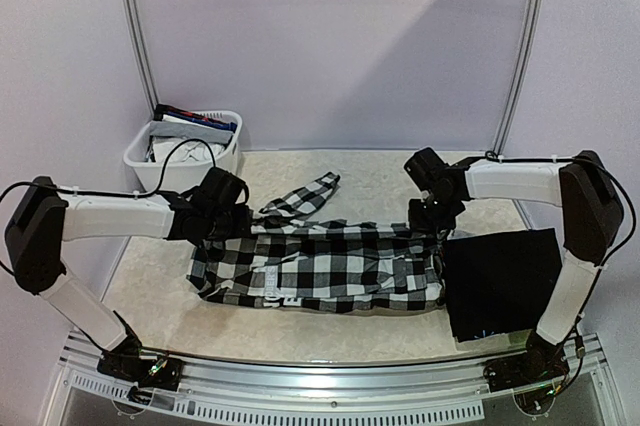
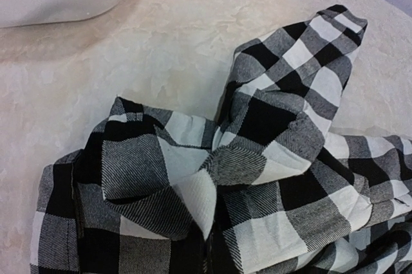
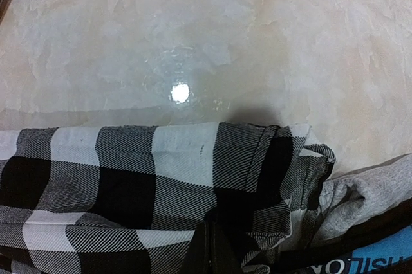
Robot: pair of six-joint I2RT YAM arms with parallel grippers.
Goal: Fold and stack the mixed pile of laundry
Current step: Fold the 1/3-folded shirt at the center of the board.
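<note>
A black-and-white checkered shirt [image 1: 320, 266] lies spread lengthwise across the middle of the table, one sleeve [image 1: 305, 196] trailing toward the back. My left gripper [image 1: 228, 218] is at the shirt's upper left edge, shut on a bunched fold of the checkered cloth [image 2: 212, 177]; the cloth covers its fingertips in the left wrist view. At the upper right edge my right gripper [image 1: 432, 218] is shut on the checkered hem [image 3: 193, 171]. A folded black piece [image 1: 500, 281] lies flat just right of the shirt. Grey cloth [image 3: 364, 193] and a blue patch with white letters [image 3: 386, 255] show beside the right grip.
A white plastic basket [image 1: 140, 154] stands at the back left corner with a few garments [image 1: 190, 118] in it. Bare marbled tabletop [image 1: 380, 171] stretches behind the shirt. A metal rail [image 1: 330, 376] runs along the near edge between the arm bases.
</note>
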